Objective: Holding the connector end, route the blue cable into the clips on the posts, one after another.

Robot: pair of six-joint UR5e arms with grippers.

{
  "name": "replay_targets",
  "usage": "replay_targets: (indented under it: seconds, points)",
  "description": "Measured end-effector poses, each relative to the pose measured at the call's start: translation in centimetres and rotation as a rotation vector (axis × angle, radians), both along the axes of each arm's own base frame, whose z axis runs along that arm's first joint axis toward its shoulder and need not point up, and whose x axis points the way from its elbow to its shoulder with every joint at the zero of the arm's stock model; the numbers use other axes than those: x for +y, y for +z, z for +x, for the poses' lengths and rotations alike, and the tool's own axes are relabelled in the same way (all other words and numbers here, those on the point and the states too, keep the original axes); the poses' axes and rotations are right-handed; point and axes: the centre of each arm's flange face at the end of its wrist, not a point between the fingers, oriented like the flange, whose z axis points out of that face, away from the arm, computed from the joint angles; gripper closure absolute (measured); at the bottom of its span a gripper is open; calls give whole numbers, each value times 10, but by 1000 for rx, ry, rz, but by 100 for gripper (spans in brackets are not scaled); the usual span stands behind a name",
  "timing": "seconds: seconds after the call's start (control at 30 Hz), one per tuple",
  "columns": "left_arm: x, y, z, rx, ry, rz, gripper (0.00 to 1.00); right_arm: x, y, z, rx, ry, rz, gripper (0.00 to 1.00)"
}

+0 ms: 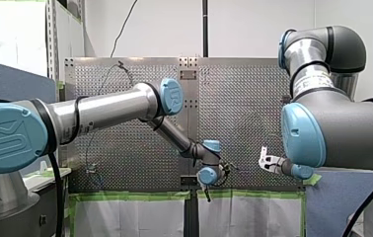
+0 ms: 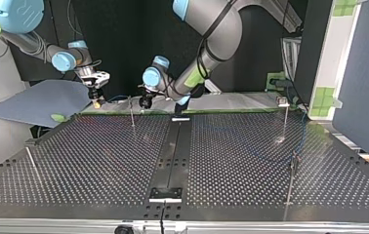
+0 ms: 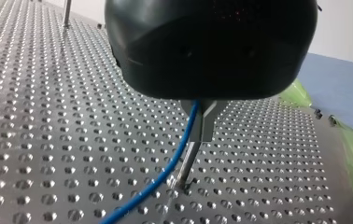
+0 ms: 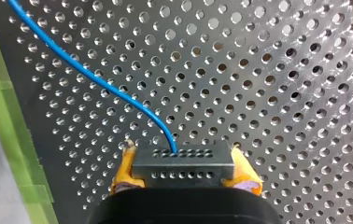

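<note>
Closest to us is the connector [image 4: 182, 165], a dark block with rows of small holes. Our right gripper [image 4: 184, 171] pinches it from both sides between its yellow pads [image 4: 124, 175]. From the block's leading face the blue cable [image 4: 95, 79] runs ahead of the gripper and bends toward the edge of the table [image 4: 282, 93], which is lined with green tape [image 4: 6, 116] near that gripper.

Our left gripper [image 3: 201, 135] hangs low over the perforated surface. Its metal fingers [image 3: 207, 116] are drawn together on the cable, which slopes from them down to the table. A thin post [image 3: 186, 165] stands right under it.

Seen from across the table, both grippers sit at the far edge, near each other but apart, with that post between them. A second post [image 2: 31, 163] stands by the top view's left edge, and a third post [image 2: 286, 119] and a fourth post [image 2: 291, 180] stand toward its right edge. All are well apart, with broad perforated ground between them, split by a dark centre strip [image 2: 173, 146].
</note>
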Motion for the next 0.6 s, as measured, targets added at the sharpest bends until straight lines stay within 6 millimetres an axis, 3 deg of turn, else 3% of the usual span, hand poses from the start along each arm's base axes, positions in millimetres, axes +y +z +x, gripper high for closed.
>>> replay_targets:
  seconds: [0.3, 0.6]
  points:
    - [-1, 2, 11, 8, -22, -27, 100, -20, 11, -1, -10, -3, -36, 100]
    - [5, -1, 22, 14, 3, -21, 100, -28, 16, 0, -20, 11, -62, 100]
